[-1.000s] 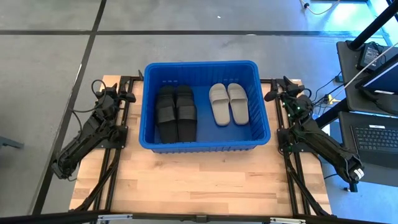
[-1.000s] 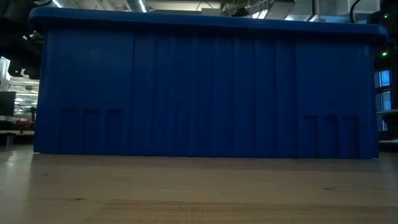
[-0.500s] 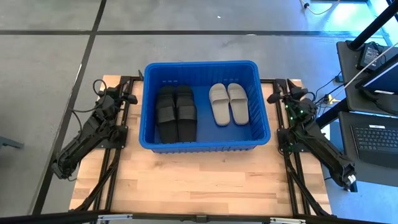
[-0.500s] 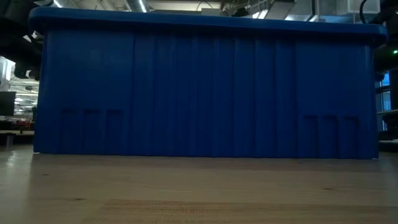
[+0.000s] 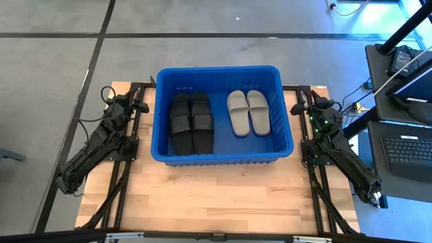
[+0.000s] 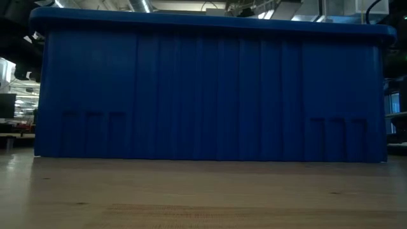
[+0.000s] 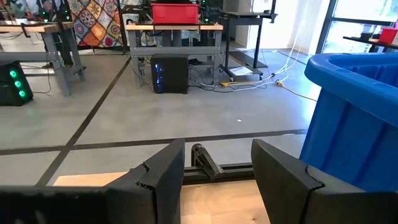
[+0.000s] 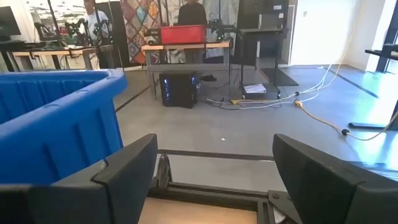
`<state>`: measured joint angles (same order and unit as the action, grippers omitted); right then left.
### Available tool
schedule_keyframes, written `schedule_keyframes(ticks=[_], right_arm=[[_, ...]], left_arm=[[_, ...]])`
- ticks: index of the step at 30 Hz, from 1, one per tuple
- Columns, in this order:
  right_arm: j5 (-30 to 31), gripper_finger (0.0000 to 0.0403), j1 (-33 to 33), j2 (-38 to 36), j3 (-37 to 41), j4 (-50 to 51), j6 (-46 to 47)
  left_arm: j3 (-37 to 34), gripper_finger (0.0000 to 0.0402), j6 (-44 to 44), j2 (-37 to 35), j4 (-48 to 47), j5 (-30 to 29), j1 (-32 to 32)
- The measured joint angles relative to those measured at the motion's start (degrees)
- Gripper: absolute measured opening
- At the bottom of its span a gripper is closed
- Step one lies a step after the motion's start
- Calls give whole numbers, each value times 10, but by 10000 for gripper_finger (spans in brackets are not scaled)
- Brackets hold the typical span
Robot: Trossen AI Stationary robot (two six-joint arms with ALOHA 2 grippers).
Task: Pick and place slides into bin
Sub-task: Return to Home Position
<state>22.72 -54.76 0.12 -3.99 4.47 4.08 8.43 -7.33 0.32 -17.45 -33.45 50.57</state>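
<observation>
The blue bin (image 5: 223, 158) stands at the table's far middle. Inside it lie two black slides (image 5: 190, 123) side by side on the left and two light grey slides (image 5: 248, 112) on the right, soles on the bin floor. Other slides are out of view. My left gripper (image 5: 140, 105) is open and empty beside the bin's left wall. My right gripper (image 5: 299, 106) is open and empty beside the bin's right wall. The bin wall also shows in the left wrist view (image 7: 360, 124) and the right wrist view (image 8: 56, 124).
The bin's near wall (image 6: 210, 95) fills the low view. Bare wooden tabletop (image 5: 216, 196) lies between the bin and the near edge. Black frame rails (image 5: 125, 169) run along both sides of the table. Desks with laptops (image 5: 408, 148) stand off the right edge.
My right arm has shifted slightly toward the table's near edge, its gripper staying beside the bin's right wall. My left gripper has shifted slightly toward the bin's left wall.
</observation>
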Motion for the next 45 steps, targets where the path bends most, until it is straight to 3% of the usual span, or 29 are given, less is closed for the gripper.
schedule_keyframes(ticks=[11,24,45], right_arm=[[1,320,0,0,15,-20,-49],[1,320,0,0,15,-20,1],[1,320,0,0,15,-20,0]], left_arm=[[0,181,0,0,0,0,0],[0,181,0,0,0,-1,0],[-2,181,0,0,5,-1,0]])
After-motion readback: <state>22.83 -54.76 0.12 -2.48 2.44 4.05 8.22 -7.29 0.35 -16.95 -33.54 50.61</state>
